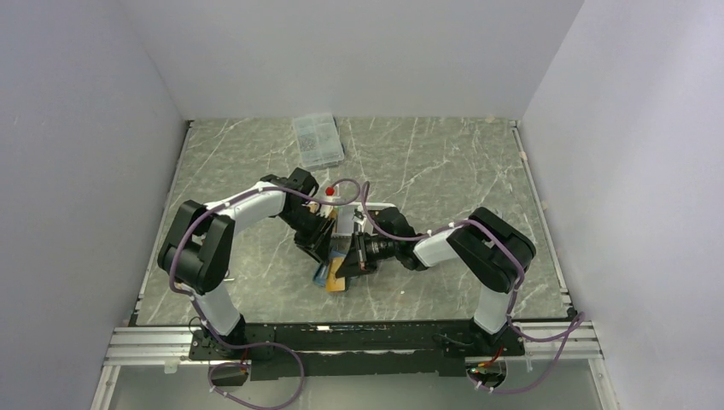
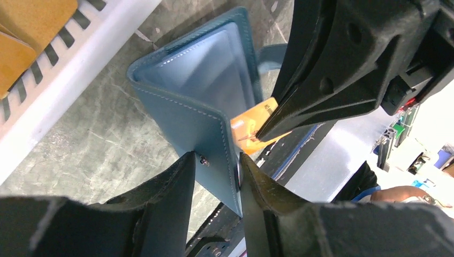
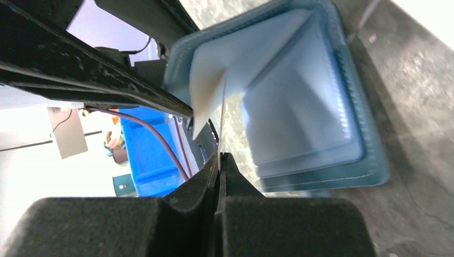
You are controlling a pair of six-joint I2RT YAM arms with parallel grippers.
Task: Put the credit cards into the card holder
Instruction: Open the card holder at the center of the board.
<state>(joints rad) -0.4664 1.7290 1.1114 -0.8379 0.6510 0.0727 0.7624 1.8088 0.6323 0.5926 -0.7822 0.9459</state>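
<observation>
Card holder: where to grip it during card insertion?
Pinch the outer flap of the card holder near the snap, coming over its free edge opposite the fold. That thin flap is raised, leaving the pale inner pocket open to the yellow card in the right gripper. The left gripper has its jaws part open there.

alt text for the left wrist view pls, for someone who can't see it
The jaws of the left gripper stand part open around the snap flap of the open teal card holder over the marble table, while the right gripper holds a yellow-orange credit card at the holder's edge. A white slatted basket sits at upper left.
</observation>
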